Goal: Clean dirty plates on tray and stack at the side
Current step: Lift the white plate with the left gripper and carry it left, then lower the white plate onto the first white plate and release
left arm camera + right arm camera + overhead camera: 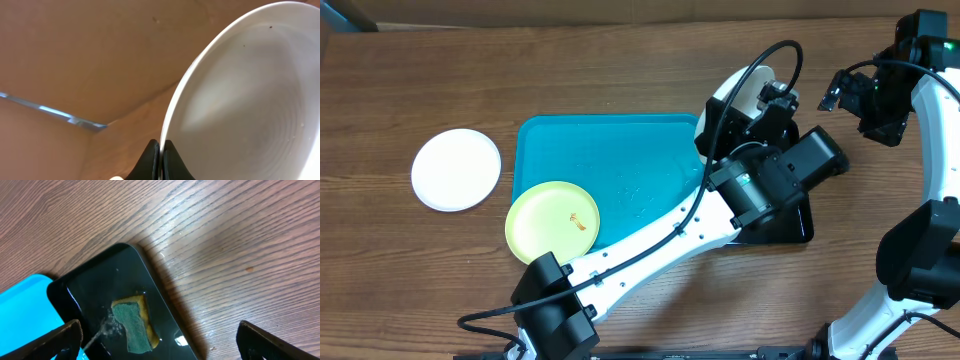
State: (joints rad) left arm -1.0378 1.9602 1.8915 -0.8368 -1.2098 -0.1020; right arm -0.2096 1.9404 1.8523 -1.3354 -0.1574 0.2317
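White, the held plate [748, 92] was pinched at its rim by the left gripper [161, 149] near the far right corner of the turquoise tray [620, 150]. The yellow-green plate [553, 221] lay on its near left corner. Another white plate [456, 169] sat on the table [620, 70]. The right gripper [157, 330] hung spread wide over a sponge [132, 325] in a black tray [95, 295].

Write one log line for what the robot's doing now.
left fingers: shut on white plate rim | right fingers: open | sponge: in black tray | yellow-green plate: smeared, on blue tray | other white plate: on table
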